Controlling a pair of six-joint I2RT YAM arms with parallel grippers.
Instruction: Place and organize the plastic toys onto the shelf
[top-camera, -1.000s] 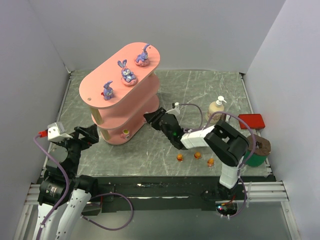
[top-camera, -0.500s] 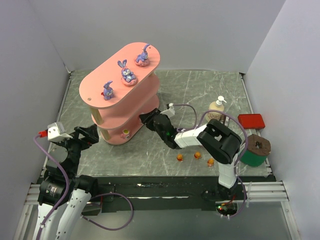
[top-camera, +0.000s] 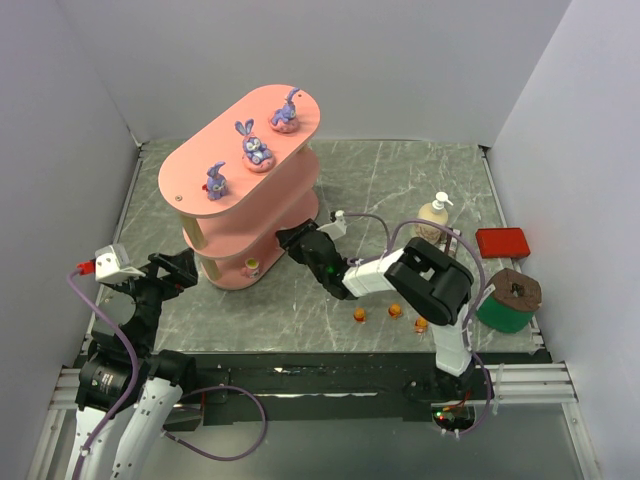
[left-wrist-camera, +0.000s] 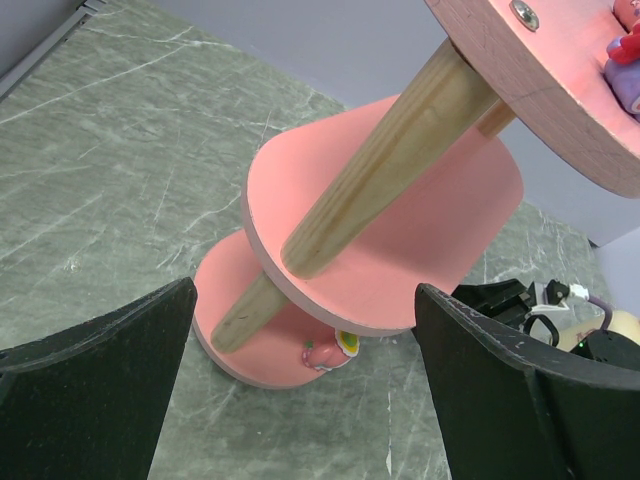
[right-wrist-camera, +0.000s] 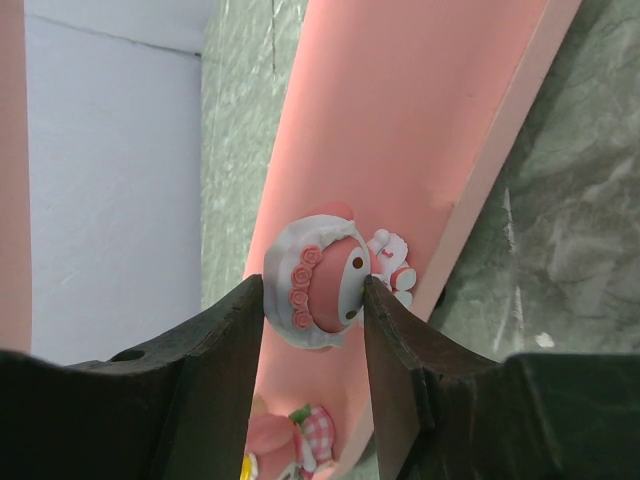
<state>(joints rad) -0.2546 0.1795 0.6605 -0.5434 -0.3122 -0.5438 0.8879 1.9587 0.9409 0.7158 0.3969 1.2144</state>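
The salmon-pink three-tier shelf (top-camera: 200, 160) stands at the back left, with three purple bunnies (top-camera: 254, 146) on its top board. A pink toy (top-camera: 252, 266) sits on the bottom board's front edge, and it also shows in the left wrist view (left-wrist-camera: 328, 351). My right gripper (top-camera: 287, 237) reaches in at the bottom tier. It (right-wrist-camera: 313, 295) is shut on a pink-and-white egg-like toy (right-wrist-camera: 330, 285) just above that board (right-wrist-camera: 400, 120), with another pink toy (right-wrist-camera: 300, 445) close by. My left gripper (top-camera: 185, 268) is open and holds nothing (left-wrist-camera: 305, 295), left of the shelf. Three tiny orange toys (top-camera: 396, 310) lie on the table.
A cream pump bottle (top-camera: 433, 215) stands right of the shelf, behind my right arm. A flat red box (top-camera: 502, 243) and a green round object with a brown top (top-camera: 510, 300) sit at the right edge. Grey walls close in on three sides.
My right arm has stretched further left, carrying the held toy in over the shelf's bottom board. The left arm has not moved.
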